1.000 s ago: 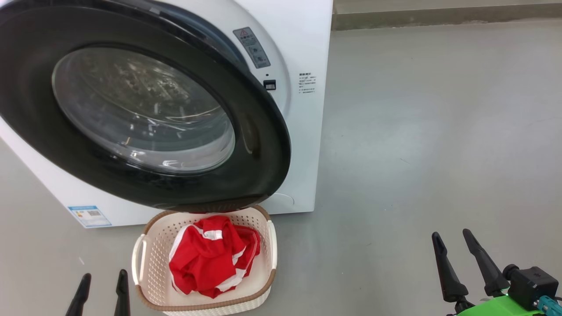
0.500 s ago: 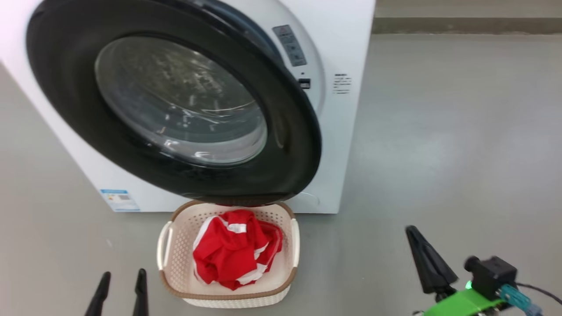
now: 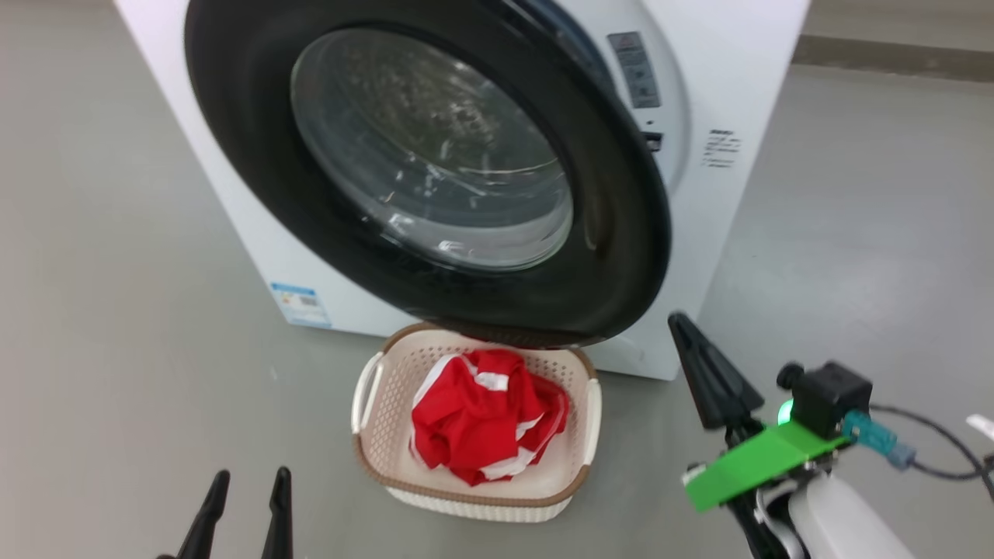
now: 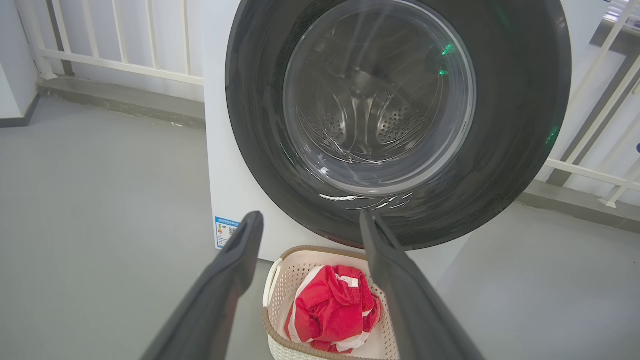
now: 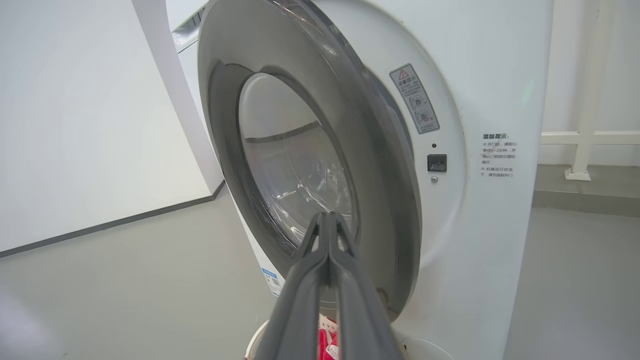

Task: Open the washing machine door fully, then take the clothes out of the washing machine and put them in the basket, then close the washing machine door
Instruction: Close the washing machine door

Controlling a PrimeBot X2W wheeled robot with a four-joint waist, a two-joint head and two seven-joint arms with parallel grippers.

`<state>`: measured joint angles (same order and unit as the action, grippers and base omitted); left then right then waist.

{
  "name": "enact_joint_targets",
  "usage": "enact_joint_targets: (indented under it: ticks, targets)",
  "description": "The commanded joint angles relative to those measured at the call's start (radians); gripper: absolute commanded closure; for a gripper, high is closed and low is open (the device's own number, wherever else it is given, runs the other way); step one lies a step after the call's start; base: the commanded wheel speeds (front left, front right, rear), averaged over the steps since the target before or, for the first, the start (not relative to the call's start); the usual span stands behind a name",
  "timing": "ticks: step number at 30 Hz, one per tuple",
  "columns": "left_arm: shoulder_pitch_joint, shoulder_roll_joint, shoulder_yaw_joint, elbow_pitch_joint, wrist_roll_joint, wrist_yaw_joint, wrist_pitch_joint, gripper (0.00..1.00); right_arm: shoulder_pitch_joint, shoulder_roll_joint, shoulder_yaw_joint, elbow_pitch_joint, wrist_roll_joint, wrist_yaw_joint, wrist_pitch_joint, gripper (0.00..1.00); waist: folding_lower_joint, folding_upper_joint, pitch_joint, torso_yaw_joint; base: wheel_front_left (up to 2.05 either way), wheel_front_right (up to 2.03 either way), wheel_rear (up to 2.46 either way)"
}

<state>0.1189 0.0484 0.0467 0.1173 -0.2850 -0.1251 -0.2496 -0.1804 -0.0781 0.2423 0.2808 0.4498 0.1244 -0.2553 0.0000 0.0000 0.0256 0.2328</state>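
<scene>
The white washing machine (image 3: 722, 233) stands ahead with the washing machine door (image 3: 613, 256) ajar, its black rim and glass bowl hanging over the basket (image 3: 373, 450). The cream basket holds the red and white clothes (image 3: 481, 423). My right gripper (image 3: 677, 320) is shut on nothing, its tip close beside the door's lower right rim. In the right wrist view the shut right gripper (image 5: 327, 217) points at the door (image 5: 370, 165) edge-on. My left gripper (image 3: 252, 473) is open and empty, left of the basket; in its wrist view the left gripper (image 4: 310, 222) frames the door (image 4: 505, 150) and the clothes (image 4: 325, 310).
Grey floor (image 3: 116, 272) lies open left and right of the machine. A white railing (image 4: 125, 50) runs behind it, and a white wall (image 5: 75, 125) stands to one side. A blue label (image 3: 299, 303) marks the machine's lower front.
The head camera has turned, sliding the whole scene right. My right gripper has gone from open to shut and moved up toward the door's lower right rim. The left gripper stays open.
</scene>
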Motion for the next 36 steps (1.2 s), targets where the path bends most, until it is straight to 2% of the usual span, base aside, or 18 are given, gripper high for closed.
enact_joint_targets:
  ticks: [1,7,17,36]
  targets:
    - [-0.055,0.002,0.022,-0.028,-0.016,-0.006,-0.012,0.00,-0.064,0.001,0.026,-0.013,0.017,0.006,-0.006,1.00,0.0000,0.0000,0.041,0.049,0.00,0.00,0.00]
    - [-0.087,0.002,-0.001,-0.027,-0.053,-0.006,-0.012,0.00,-0.177,-0.016,0.021,0.041,0.025,0.006,-0.006,1.00,0.0000,0.0000,0.096,0.089,0.00,0.00,0.00]
    - [-0.166,0.002,-0.033,-0.021,-0.096,-0.006,-0.012,0.00,-0.311,-0.028,-0.014,0.105,0.033,0.006,-0.006,1.00,0.0000,0.0000,0.188,0.111,0.00,0.00,0.00]
    - [-0.271,0.002,-0.109,-0.041,-0.160,-0.006,-0.012,0.00,-0.509,-0.065,-0.159,0.109,-0.027,0.006,-0.006,1.00,0.0000,0.0000,0.339,0.152,0.00,0.00,0.00]
